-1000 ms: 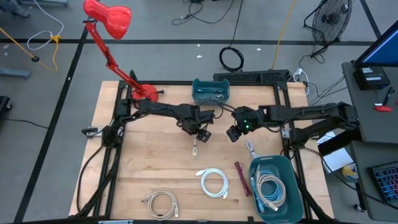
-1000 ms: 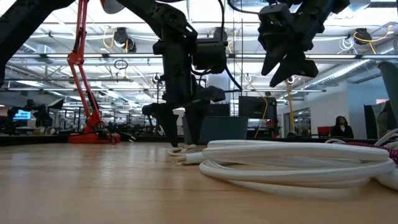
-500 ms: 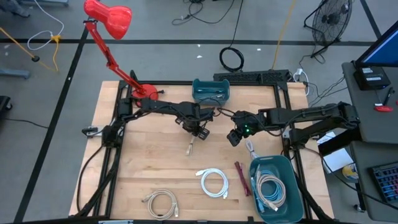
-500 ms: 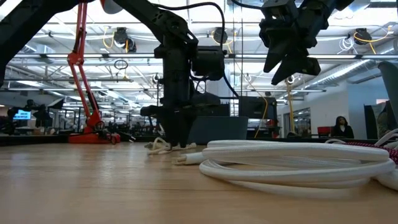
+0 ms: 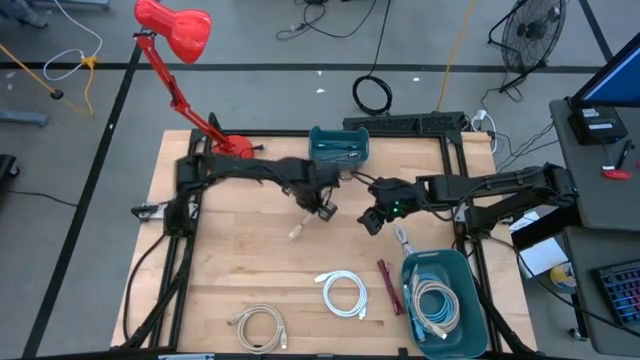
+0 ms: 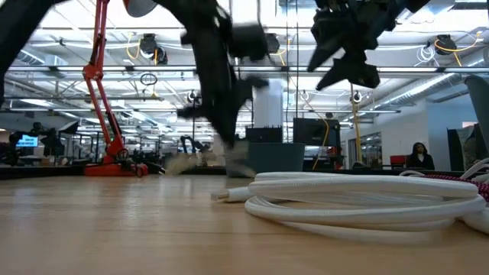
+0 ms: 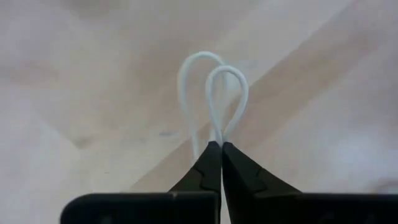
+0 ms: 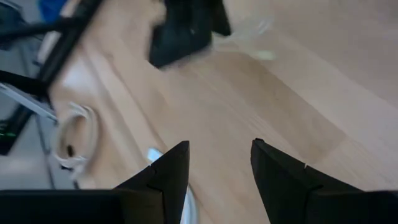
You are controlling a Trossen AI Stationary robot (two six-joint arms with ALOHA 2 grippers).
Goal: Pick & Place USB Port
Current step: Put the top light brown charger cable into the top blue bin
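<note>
High view: your left gripper pinches a thin white looped cable above bare wooden tabletop; right gripper hovers nearby, jaws spread.

I see left arm motion-blurred in low view | held white cable ends hidden behind fingers
</note>
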